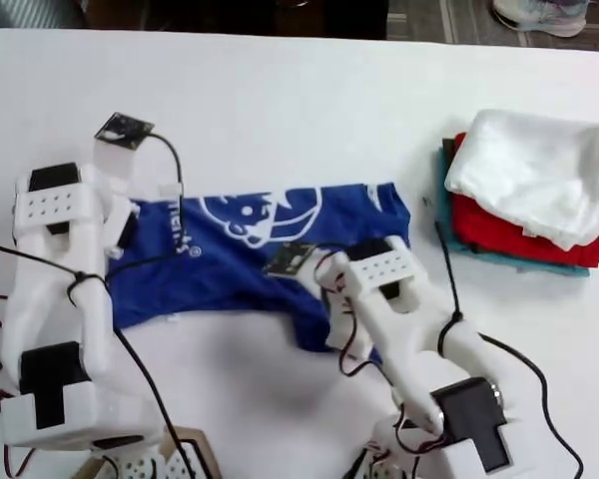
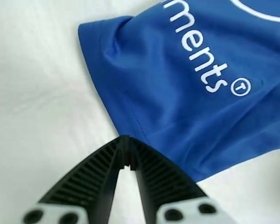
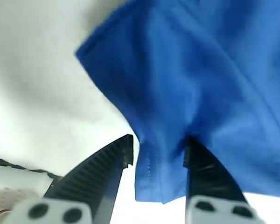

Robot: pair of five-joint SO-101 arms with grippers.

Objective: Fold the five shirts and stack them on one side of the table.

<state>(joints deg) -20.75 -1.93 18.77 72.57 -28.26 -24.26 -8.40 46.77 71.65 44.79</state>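
1. Nearest, at the table's (image 1: 280, 100) near edge, stand the left arm (image 1: 55, 299) and the right arm (image 1: 409, 319), both bent over the cloth.
2. The right gripper (image 3: 158, 154) is released. Its jaws stand apart with a hemmed fold of the blue shirt (image 1: 240, 259) lying between them, not yet pinched.
3. The left gripper (image 2: 127, 151) is clenched tip to tip right at the shirt's left edge. Whether any cloth is nipped between the tips I cannot tell.
4. The blue shirt lies rumpled and half spread in the middle of the table, between the two arms.
5. Farther off to the right, only a small gap from it, sits the stack of folded shirts (image 1: 539, 190), with white on top and red, teal and a dark one beneath.
6. Risks, as I judge them:
   - The left gripper may have closed on nothing, so a lift would raise only the right side and twist the shirt.
   - The right jaws may catch a single layer, letting the fold slide out.
   - Dragging the shirt rightward could knock the stack.
7. The shirt carries white lettering, a small circled mark and a round white emblem; no other label can be made out.
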